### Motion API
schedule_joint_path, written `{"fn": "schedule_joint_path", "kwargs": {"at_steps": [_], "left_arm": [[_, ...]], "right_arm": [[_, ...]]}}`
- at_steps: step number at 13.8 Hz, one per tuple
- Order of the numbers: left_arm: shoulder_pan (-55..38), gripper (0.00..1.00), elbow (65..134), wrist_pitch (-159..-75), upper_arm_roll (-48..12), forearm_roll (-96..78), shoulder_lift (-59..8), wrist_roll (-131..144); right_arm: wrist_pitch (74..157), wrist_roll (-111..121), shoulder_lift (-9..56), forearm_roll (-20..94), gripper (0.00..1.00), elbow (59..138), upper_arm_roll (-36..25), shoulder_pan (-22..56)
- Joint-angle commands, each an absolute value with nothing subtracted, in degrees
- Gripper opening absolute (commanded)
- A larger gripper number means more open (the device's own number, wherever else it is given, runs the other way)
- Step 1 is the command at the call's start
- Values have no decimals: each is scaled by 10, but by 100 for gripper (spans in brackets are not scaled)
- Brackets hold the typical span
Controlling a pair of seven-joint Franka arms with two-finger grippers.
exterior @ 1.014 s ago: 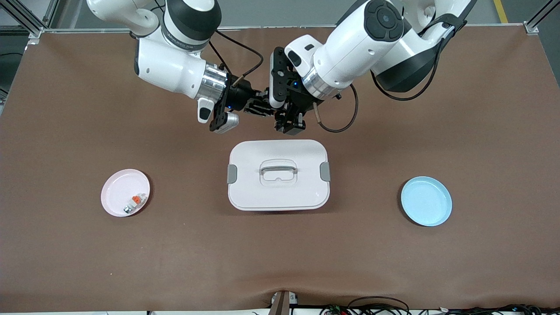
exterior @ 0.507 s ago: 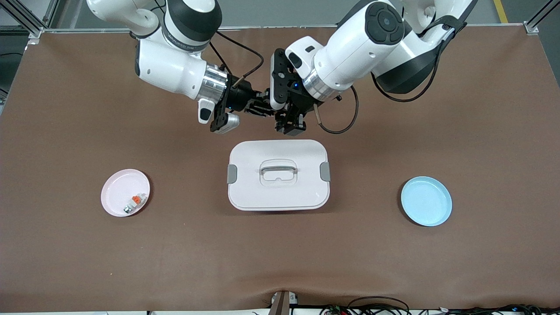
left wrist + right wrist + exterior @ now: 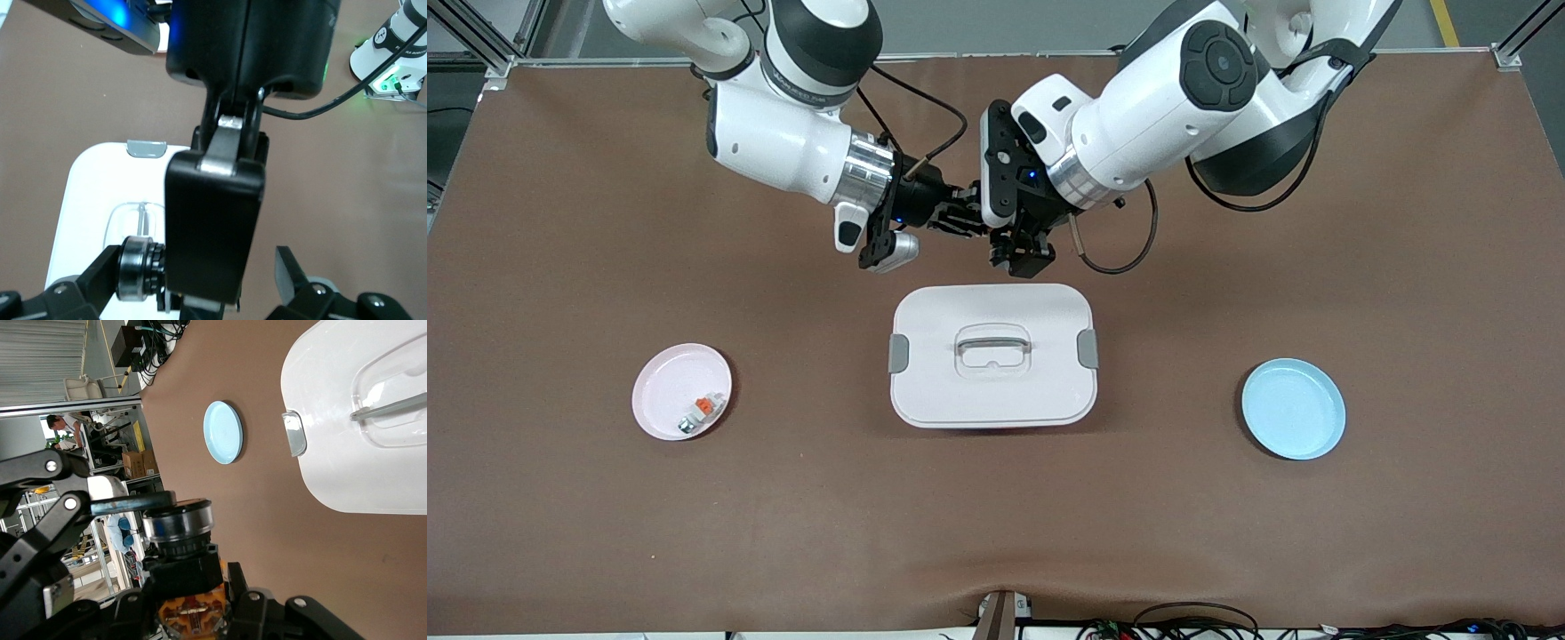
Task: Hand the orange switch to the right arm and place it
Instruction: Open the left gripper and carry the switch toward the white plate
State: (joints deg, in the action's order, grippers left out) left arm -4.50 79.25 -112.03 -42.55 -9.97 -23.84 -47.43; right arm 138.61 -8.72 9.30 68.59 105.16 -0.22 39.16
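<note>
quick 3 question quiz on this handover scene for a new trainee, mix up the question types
1. True or false: the left gripper is shut on the orange switch.
2. What lies on the pink plate? A) nothing B) a small white-grey part with an orange tab C) a black cube
3. Fill in: the two grippers meet in the air over the table beside the lidded white ____.

Key
1. False: the left gripper is open, and the right gripper is shut on the orange switch.
2. B
3. box
</note>
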Motion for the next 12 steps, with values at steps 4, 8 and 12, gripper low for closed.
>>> {"fn": "schedule_joint_path", "kwargs": {"at_steps": [4,8,12], "left_arm": [[-13,100,788,-1041,-428,-107,-226,-419],[-14,100,788,-1036,-412,-87,-214,-283],[-15,100,788,-1036,-388,-46,-214,-131]], "right_arm": [[1385,10,118,690,0,1041,-11,386],[1378,81,126,640,0,1049,-13,367],[1287,90,124,458,0,1045,-13,311]]}}
